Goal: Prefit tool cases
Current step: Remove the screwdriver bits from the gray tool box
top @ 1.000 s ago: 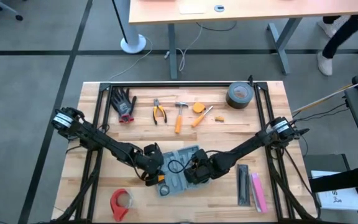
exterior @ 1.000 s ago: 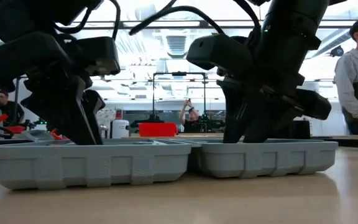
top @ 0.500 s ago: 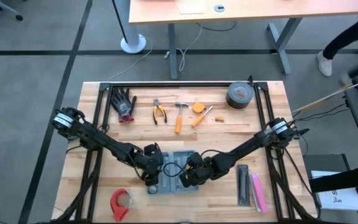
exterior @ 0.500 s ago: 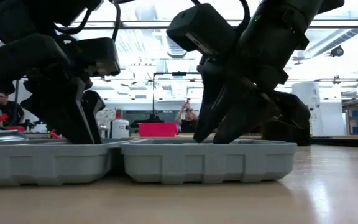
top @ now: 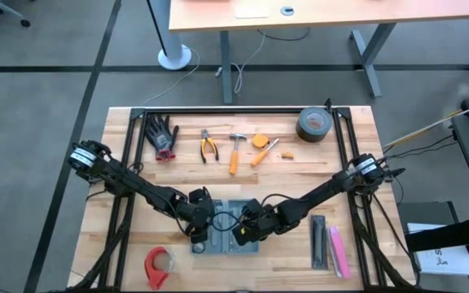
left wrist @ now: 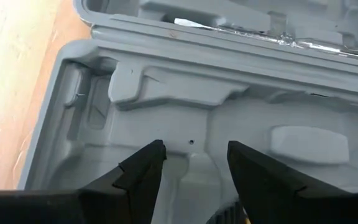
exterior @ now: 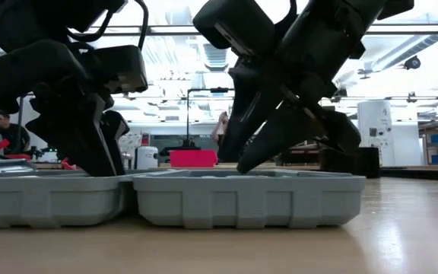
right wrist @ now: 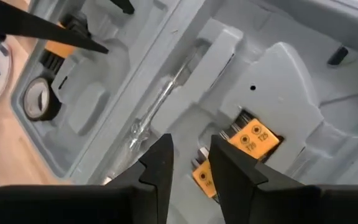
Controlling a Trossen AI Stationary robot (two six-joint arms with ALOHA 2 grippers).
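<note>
The blue-grey tool case (top: 228, 213) lies open and flat on the wooden table, square to the near edge. Its two halves (exterior: 48, 202) (exterior: 249, 199) stand side by side in the low view. My left gripper (left wrist: 194, 149) is open, slanting down into the left half's moulded tray (left wrist: 166, 93). My right gripper (right wrist: 191, 146) slants down over the right half with a narrow gap between its fingers, just above orange labelled pieces (right wrist: 253, 138) that sit in a tray slot. A small black ring (right wrist: 39, 102) lies in the other half. My left gripper's fingertips (left wrist: 151, 155) reach down to the tray floor of the left half. I cannot tell whether they touch it. My right gripper's fingertips (exterior: 243, 167) stand at the rim height of the right half. Whether they touch the tray or the orange pieces I cannot tell.
Along the far side lie black gloves (top: 163, 134), pliers (top: 208, 146), a hammer (top: 235, 151), a screwdriver (top: 263, 153) and a grey tape roll (top: 312, 124). A red tape dispenser (top: 159, 264) sits near left. Black and pink bars (top: 328, 244) lie right of the case.
The case has turned on the table from a slanted lie to square with the near edge, and its right half has slid toward the left arm. My right gripper has gone a little toward the table's left and tipped. My left gripper has kept still.
</note>
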